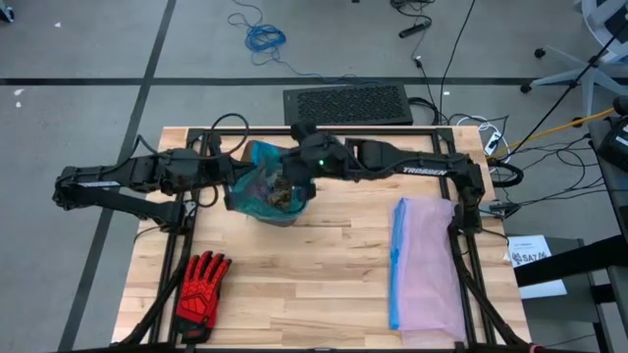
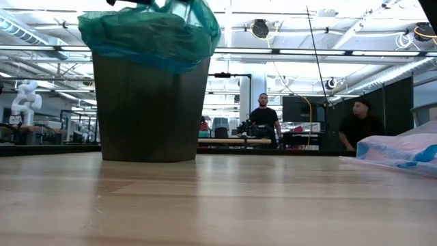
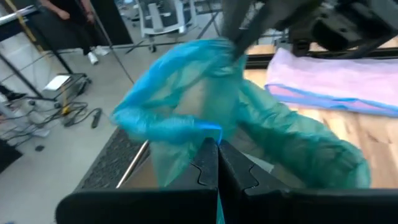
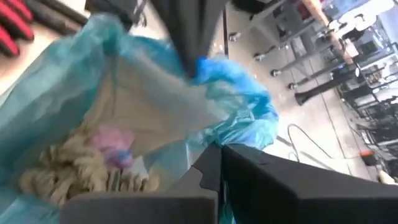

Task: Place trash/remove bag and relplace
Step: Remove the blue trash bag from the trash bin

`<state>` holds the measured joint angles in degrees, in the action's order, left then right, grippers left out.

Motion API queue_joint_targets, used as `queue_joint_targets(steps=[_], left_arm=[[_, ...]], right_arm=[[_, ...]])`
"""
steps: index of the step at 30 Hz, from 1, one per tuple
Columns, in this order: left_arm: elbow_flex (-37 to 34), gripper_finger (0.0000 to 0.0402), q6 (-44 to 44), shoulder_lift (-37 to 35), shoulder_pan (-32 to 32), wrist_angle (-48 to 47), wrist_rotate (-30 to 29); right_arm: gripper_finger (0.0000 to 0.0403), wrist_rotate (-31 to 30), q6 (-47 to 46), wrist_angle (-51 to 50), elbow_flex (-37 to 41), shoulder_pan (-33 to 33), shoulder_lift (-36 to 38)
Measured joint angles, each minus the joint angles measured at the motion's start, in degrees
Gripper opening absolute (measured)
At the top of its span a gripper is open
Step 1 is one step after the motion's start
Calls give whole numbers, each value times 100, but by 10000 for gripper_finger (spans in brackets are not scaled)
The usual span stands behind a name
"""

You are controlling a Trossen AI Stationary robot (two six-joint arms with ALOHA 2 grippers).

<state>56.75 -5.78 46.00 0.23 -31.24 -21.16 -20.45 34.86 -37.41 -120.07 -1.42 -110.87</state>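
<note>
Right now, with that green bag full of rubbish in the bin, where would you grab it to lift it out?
Probably by the loose rim of the bag, from above at opposite sides. The plastic is folded over the bin top and bunches easily. The left claw and right claw are each shut on a rim fold, well clear of the trash inside.

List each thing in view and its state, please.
Bag: in the bin, rim lifted, pinched by both end effectors.
Bin: upright, lined.
Trash: inside the bag.
Left end effector: shut on bag.
Right end effector: shut on bag.
Glove: flat on table.
Lilac bag: lying folded.
</note>
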Motion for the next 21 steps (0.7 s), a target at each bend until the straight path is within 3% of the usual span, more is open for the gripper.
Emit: queue_joint_targets(steps=[5, 13, 16, 21], left_arm=[[0, 0, 160, 0, 0, -249, -440], [-2, 0, 227, 96, 0, -293, -641], [-2, 0, 232, 146, 0, -280, -727], [-2, 0, 236, 205, 0, -273, -803]], right_arm=[[18, -359, 95, -570, 2, 281, -2], [125, -2429, 860, -907, 2, 952, -3], [164, -2380, 524, -1445, 1, 1175, -2], [188, -1111, -842, -2451, 334, 1483, -2]])
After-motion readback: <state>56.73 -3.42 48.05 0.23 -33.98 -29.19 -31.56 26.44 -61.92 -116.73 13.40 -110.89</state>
